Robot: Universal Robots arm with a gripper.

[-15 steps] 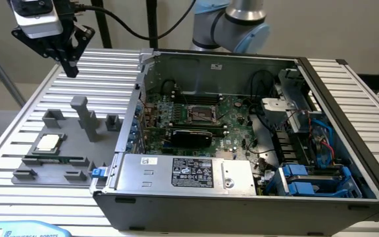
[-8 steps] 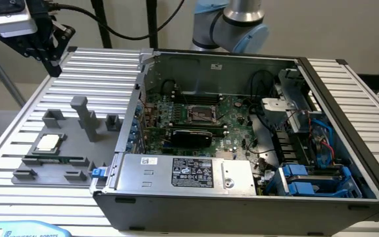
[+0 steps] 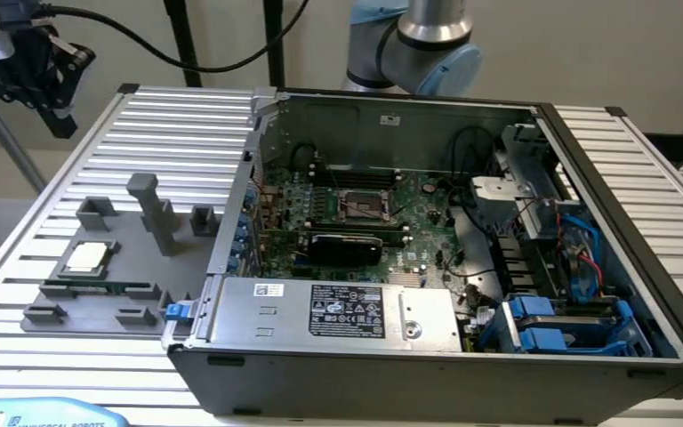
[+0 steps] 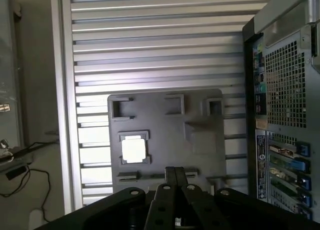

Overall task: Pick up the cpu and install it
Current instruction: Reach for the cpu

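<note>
**Exterior view**
- The black end effector (image 3: pixel 57 107) is hanging high above the far corner of the dark grey plastic fixture plate (image 3: pixel 128 267), well apart from it and carrying nothing.
- The small flat square cpu (image 3: pixel 86 258) with its silvery-beige metal top is lying in a shallow seat on the fixture plate, towards the side away from the open black metal computer case (image 3: pixel 437 382).
- The case is standing just beside the fixture plate on the ribbed aluminium counter (image 3: pixel 81 356). Its square motherboard socket (image 3: pixel 365 206) is sitting open and empty.

**Wrist view**
- The end effector (image 4: pixel 175 172) is showing its two fingers pressed together with no gap, closed on nothing, over the fixture plate (image 4: pixel 200 155) and off to one side of the cpu (image 4: pixel 134 150).
- The cpu is lying flat with its metal top facing up and its edges running parallel to the fixture plate's edges. Being square, it is offering no real long axis.
- The pick-up probably calls for centring straight over the chip and spreading the fingers wider than it. They would then be closing on two opposite thin edges, keeping it level and clear of the raised blocks on the fixture plate.
</note>
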